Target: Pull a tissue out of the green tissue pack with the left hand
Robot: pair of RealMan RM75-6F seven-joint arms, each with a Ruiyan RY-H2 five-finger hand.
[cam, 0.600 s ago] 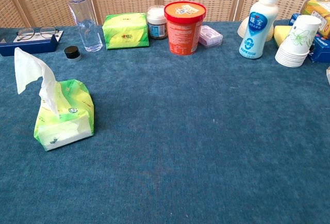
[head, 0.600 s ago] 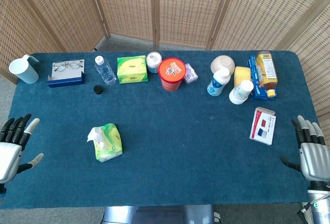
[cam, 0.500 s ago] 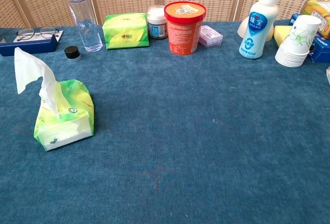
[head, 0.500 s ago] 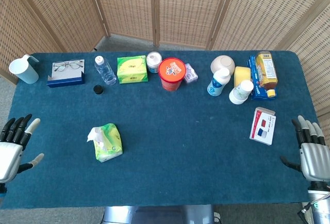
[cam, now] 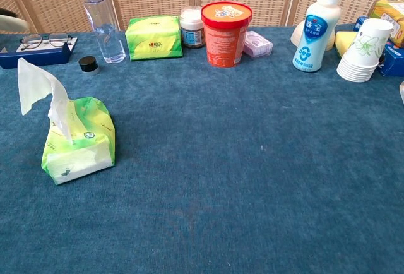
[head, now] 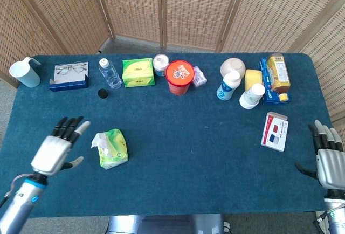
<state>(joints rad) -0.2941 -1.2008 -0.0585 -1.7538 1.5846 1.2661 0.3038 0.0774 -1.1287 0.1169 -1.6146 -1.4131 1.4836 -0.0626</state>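
The green tissue pack (head: 114,150) lies on the blue table's near left part, with a white tissue (head: 100,141) sticking up from its top. In the chest view the pack (cam: 80,140) shows at the left and the tissue (cam: 38,87) stands tall above it. My left hand (head: 56,148) hovers just left of the pack, fingers spread, holding nothing and apart from the tissue. Over the table's right front corner my right hand (head: 328,161) is open and empty.
Along the far edge stand a cup (head: 25,73), glasses on a case (head: 69,76), a water bottle (head: 110,73), its black cap (head: 102,93), a green box (head: 138,71), a jar (head: 160,64), a red tub (head: 179,76), bottles, paper cups (head: 251,96) and snacks. A card box (head: 275,131) lies right.
My left hand has moved in from the table's left edge to just beside the tissue pack. The pack, the tissue and my right hand have stayed put.
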